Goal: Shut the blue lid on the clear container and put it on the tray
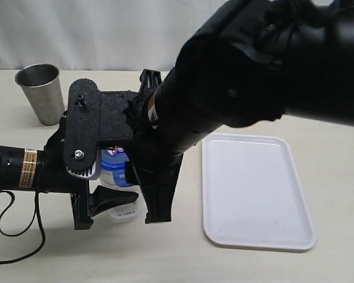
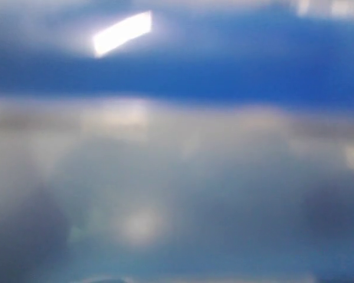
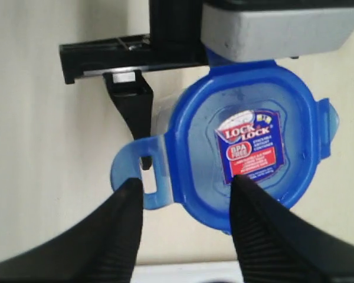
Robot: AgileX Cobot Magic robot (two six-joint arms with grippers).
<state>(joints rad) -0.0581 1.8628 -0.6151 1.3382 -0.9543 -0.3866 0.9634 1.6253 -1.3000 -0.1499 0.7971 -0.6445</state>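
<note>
Closest to me loomed the right arm (image 1: 253, 65), a black bulk reaching across from the right and down toward the middle of the counter (image 1: 336, 177). Its right claw (image 3: 186, 183) hung open just above the lid (image 3: 192, 141), the two dark fingers (image 3: 118, 236) well apart. They stood over the lid's near edge, with one loose flap (image 3: 135, 171) sticking out beside them. I could not tell whether the fingers touched the plastic.

The lid sat on top of the container (image 1: 124, 209), its red-and-white sticker (image 3: 251, 144) facing up. The container stood on the counter left of the tray (image 1: 253, 188) and apart from it. The left claw (image 1: 113, 183) came in from the left and gripped the container just under the lid, one finger on either side. From that arm's own camera there was only a blur of blue over grey.

A steel cup (image 1: 40, 91) stood at the far left corner, away from everything else.
</note>
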